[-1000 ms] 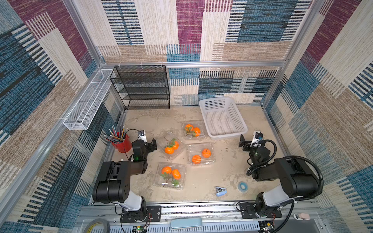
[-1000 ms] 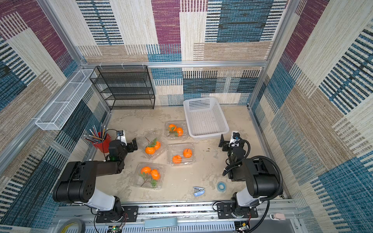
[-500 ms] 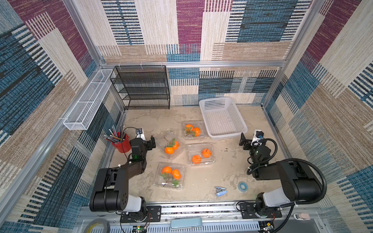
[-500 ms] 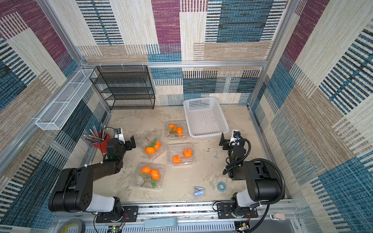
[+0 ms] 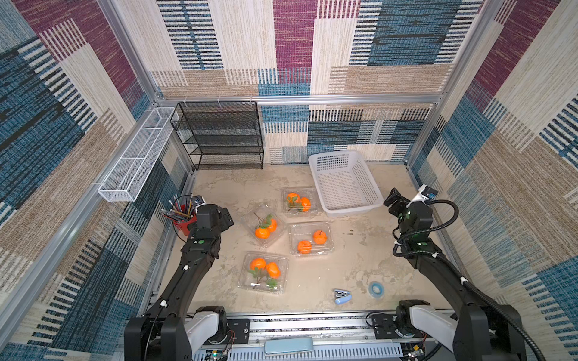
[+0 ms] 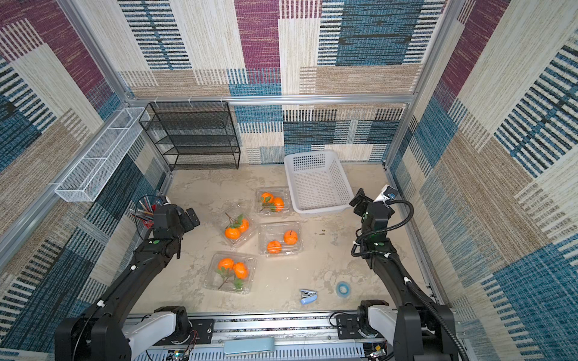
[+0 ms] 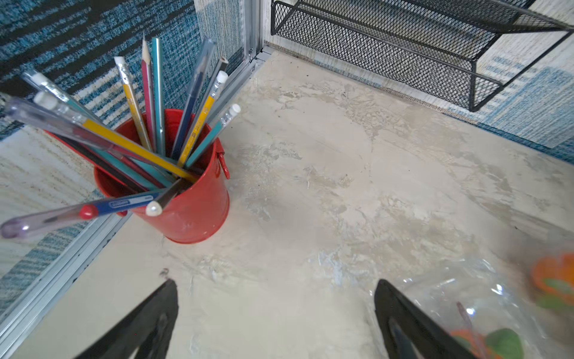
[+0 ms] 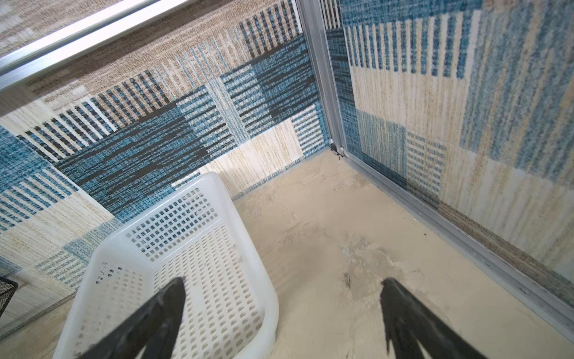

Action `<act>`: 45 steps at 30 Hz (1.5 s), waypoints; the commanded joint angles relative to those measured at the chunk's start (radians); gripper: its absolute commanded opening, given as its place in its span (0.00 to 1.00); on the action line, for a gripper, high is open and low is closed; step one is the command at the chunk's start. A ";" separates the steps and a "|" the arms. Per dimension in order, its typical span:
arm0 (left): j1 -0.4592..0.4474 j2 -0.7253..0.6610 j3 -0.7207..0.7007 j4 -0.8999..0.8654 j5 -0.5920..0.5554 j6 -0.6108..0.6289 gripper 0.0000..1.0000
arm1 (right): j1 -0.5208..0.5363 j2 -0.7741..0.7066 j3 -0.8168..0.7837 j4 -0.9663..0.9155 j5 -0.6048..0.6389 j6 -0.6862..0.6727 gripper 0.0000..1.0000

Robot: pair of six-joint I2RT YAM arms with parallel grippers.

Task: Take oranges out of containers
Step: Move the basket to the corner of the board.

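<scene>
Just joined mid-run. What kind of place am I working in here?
Probably a staged robot test cell, not a real room: patchwork fabric walls on an aluminium frame, the left arm and right arm mounted on a front rail, and props like the white basket and red pencil cup.

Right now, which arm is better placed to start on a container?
Left, probably. The left end effector, open, sits beside the nearest clamshell with its oranges inside. The right end effector, also open, hovers by the white basket, farther from every container.
</scene>
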 commanded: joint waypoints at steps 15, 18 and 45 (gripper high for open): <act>-0.351 0.304 0.463 -0.473 0.691 -0.612 0.99 | 0.220 0.337 0.544 -0.628 -0.364 0.054 0.98; -0.401 0.349 0.464 -0.393 0.757 -0.684 0.99 | 0.310 0.469 0.662 -0.672 -0.339 0.032 0.98; -0.390 0.455 0.520 -0.220 0.936 -0.739 1.00 | 0.437 1.220 1.516 -1.058 -0.176 -0.090 0.51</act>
